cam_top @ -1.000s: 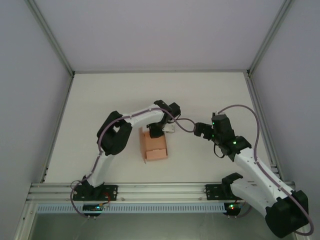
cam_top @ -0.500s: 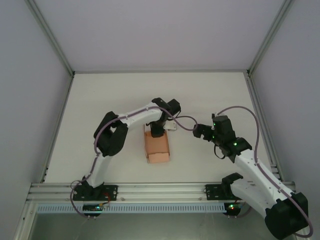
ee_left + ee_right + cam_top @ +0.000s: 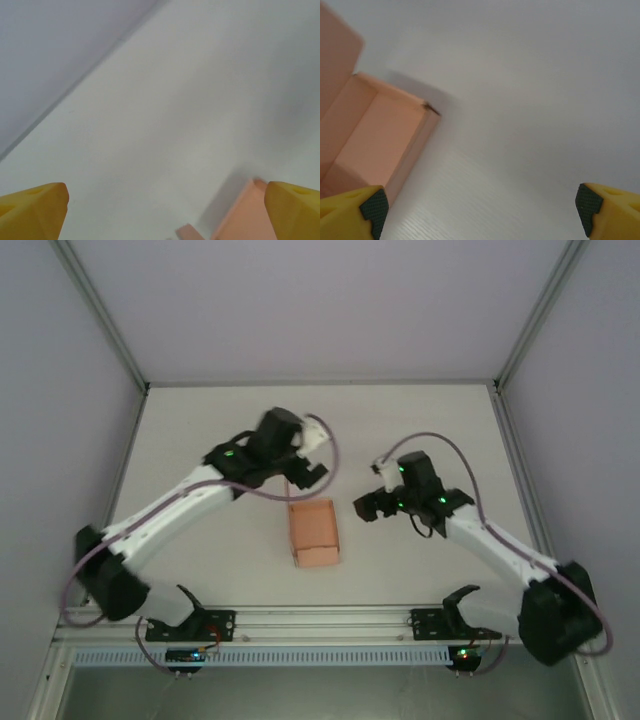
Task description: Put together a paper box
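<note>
Your left gripper (image 3: 305, 476) has let go of the box (image 3: 313, 532) and pulled back toward the upper left, jaws wide. Your right gripper (image 3: 367, 506), also spread wide, has moved in beside it. The box sits free at frame centre, walls up, top open. You probably still have to close the lid flap (image 3: 335, 50).

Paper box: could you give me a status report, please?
Left gripper open, holding nothing. Right gripper open, holding nothing. Paper box folded up, top open, touched by neither. Nothing seen in the way.
</note>
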Controlling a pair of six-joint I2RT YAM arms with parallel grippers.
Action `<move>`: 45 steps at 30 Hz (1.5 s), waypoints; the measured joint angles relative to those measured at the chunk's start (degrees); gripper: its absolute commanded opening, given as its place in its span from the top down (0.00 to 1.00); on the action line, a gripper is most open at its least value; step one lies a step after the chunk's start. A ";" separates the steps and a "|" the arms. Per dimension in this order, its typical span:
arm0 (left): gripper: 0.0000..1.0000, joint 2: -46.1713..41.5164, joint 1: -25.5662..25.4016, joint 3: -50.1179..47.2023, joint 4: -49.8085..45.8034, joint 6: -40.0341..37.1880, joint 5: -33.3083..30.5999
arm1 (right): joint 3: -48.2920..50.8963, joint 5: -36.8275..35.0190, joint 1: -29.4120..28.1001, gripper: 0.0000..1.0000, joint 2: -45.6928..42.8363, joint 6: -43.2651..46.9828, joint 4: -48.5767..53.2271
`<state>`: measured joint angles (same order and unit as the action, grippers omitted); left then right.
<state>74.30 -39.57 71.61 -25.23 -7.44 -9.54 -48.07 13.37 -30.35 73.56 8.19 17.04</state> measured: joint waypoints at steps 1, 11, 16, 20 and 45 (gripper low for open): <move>0.00 -3.43 3.15 -3.50 1.86 3.96 0.04 | -3.23 0.81 -1.36 0.08 3.48 4.37 1.16; 0.01 -23.06 22.84 -32.22 4.55 30.99 -0.81 | -36.44 5.57 -8.09 0.42 38.88 34.18 18.03; 0.01 -23.80 23.85 -33.46 4.46 34.40 -0.04 | -42.05 5.97 -8.04 0.46 46.84 37.86 23.91; 0.01 -21.66 24.11 -33.44 4.50 35.21 1.07 | -44.02 5.73 -8.63 0.61 49.11 37.40 24.33; 0.21 -14.84 24.37 -33.40 6.73 37.03 9.60 | -15.67 -37.13 -11.76 1.00 30.80 -33.11 7.43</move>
<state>59.46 -15.20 38.22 -18.50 29.58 0.05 -63.75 -23.77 -42.11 104.36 -24.93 24.47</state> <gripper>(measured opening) 0.852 0.088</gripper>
